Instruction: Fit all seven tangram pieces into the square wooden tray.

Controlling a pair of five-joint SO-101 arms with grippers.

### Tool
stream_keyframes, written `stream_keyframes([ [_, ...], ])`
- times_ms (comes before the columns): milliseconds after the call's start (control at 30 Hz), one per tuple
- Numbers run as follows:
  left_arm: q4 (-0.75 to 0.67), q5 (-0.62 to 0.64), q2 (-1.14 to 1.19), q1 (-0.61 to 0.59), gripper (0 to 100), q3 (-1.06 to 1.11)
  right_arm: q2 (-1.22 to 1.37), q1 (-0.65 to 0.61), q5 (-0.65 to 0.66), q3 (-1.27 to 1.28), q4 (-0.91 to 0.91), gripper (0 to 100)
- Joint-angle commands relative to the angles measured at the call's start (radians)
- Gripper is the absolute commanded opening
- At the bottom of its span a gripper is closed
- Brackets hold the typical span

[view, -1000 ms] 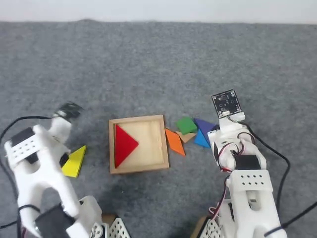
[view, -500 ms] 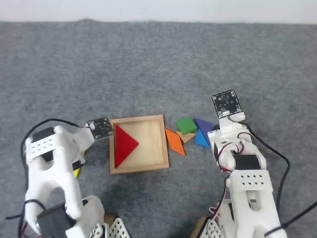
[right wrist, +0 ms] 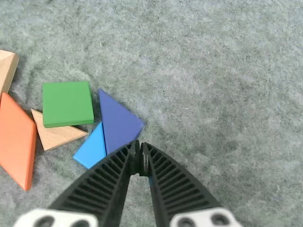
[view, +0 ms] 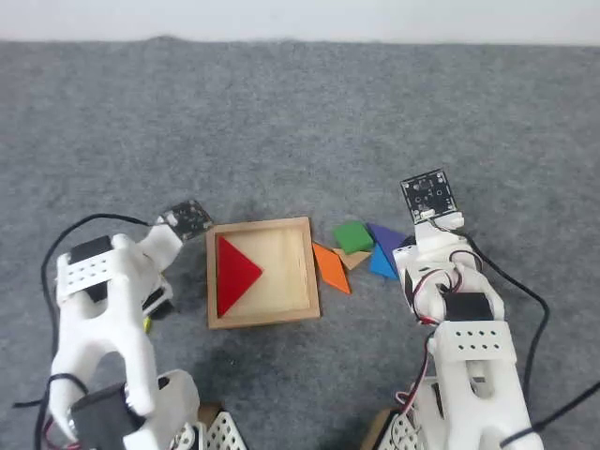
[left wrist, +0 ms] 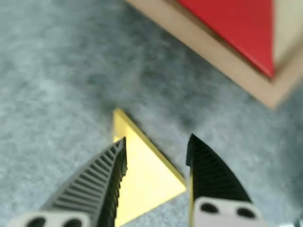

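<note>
Now, flat yellow triangle between spread left fingers, right fingers closed.

**Grey felt table: tray and six loose pieces**

Your table is covered in grey felt. The square wooden tray sits flat on it, near the middle. Just right of the tray you have a tight cluster. The orange parallelogram is closest to the tray. Then come the tan triangle, with the green square touching its far edge, and the blue triangle and purple triangle side by side. Left of the tray, apart from its wall, the yellow triangle lies flat.
</note>
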Motion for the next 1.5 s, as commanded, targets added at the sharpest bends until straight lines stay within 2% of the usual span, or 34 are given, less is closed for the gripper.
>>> stream_keyframes([
  [0,-0.095,0.118,-0.002,-0.028,20,-0.044,-0.007,0.012,0.012,-0.043,-0.012,0.9],
  [200,-0.201,0.212,-0.002,-0.071,20,-0.019,-0.007,0.012,0.012,-0.043,-0.012,0.9],
  [333,-0.318,0.222,-0.011,-0.08,20,0.059,-0.007,0.012,0.012,-0.043,-0.012,0.9],
  [467,-0.313,0.221,-0.003,-0.08,20,0.053,-0.007,0.012,0.012,-0.043,-0.01,0.9],
  [667,-0.226,0.222,-0.009,-0.08,20,0.048,-0.007,0.012,0.012,-0.043,-0.01,0.9],
  [1000,0.157,0.226,-0.005,-0.081,20,-0.054,-0.007,0.012,0.012,-0.043,-0.01,0.9],
  [1300,0.216,0.279,-0.014,-0.336,20,-0.053,-0.007,0.012,0.012,-0.043,-0.01,0.9],
  [1467,0.229,0.279,-0.005,-0.407,20,-0.045,-0.007,0.012,0.012,-0.043,-0.01,0.9],
])
